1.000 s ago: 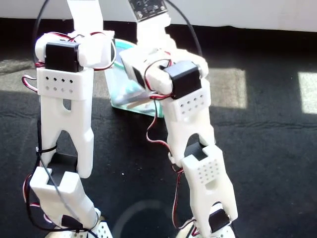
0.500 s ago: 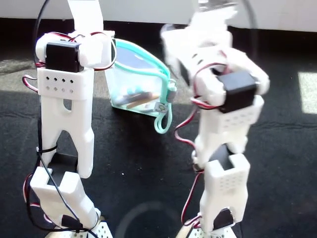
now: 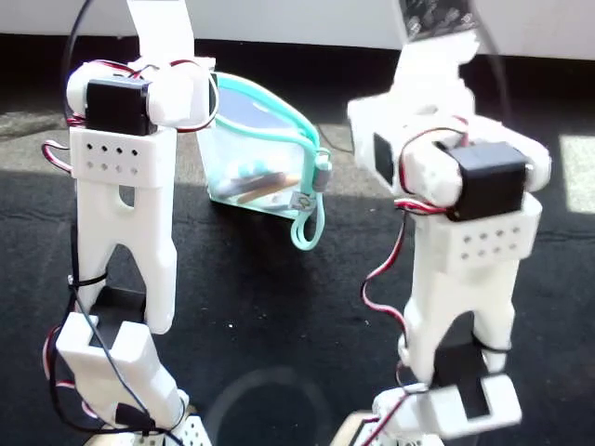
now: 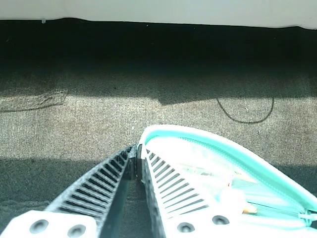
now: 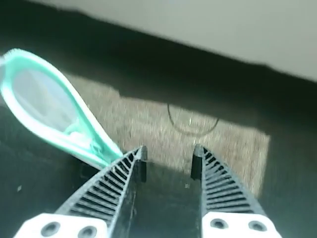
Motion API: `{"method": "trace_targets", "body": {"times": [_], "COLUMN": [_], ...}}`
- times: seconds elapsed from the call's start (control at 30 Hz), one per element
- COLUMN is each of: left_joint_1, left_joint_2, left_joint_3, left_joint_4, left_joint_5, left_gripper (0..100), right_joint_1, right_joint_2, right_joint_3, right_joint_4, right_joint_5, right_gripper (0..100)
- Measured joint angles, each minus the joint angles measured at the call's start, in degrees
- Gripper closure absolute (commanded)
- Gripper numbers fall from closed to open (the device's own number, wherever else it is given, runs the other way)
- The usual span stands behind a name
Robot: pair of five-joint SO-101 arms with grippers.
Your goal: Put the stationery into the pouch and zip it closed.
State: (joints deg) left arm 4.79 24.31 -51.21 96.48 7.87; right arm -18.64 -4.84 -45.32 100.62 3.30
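At the left of the high view the left arm [image 3: 125, 186] stands where it stood a second ago, and its own wrist view gives what the overhead angle cannot resolve. There the left gripper [image 4: 137, 149] has its fingers pressed together on the teal rim of the pouch [image 4: 213, 168], pinning that end. Just to the arm's right, the pouch [image 3: 251, 158] sits upright on the dark table [image 3: 232, 307]. The stationery [image 3: 256, 186] lies along its bottom behind the clear wall, and a teal loop [image 3: 310, 228] hangs from the near end. The overhead camera is what confirms that the contents are inside. From both angles the mouth looks wide open, so I judge the pouch not yet zipped. The big change is at the right: the right arm [image 3: 465, 232], which a second ago leaned over the pouch and hid most of it, has swung clear and now stands well apart from it. Its wrist view shows the right gripper [image 5: 168, 154] with fingers spread and nothing between them, the pouch [image 5: 44, 104] off to one side. That leaves the right arm's zip pull still to do, then the left gripper's letting go.
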Motion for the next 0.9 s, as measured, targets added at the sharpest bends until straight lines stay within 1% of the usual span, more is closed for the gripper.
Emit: {"method": "trace_targets", "body": {"times": [0.07,0.2,0.33,0.43,0.6,0.9], "left_joint_1": [0.0,0.0,0.0,0.0,0.0,0.0], "left_joint_2": [0.0,0.0,0.0,0.0,0.0,0.0], "left_joint_3": [0.0,0.0,0.0,0.0,0.0,0.0], "left_joint_4": [0.0,0.0,0.0,0.0,0.0,0.0], "left_joint_5": [0.0,0.0,0.0,0.0,0.0,0.0], "left_gripper": [99,99,99,99,99,99], "right_joint_1": [0.0,-0.2,-1.1,-2.9,-6.2,-6.7], "right_joint_2": [-2.7,-5.6,-6.9,-7.0,-7.2,-7.3], "right_joint_3": [12.4,31.7,42.9,46.9,47.1,51.8], "right_joint_4": [-2.0,-9.8,-17.2,-18.8,-20.6,-33.9], "right_joint_5": [2.3,10.5,12.1,12.3,12.3,12.7], "right_gripper": [84.3,84.3,84.3,84.3,84.3,84.6]}}
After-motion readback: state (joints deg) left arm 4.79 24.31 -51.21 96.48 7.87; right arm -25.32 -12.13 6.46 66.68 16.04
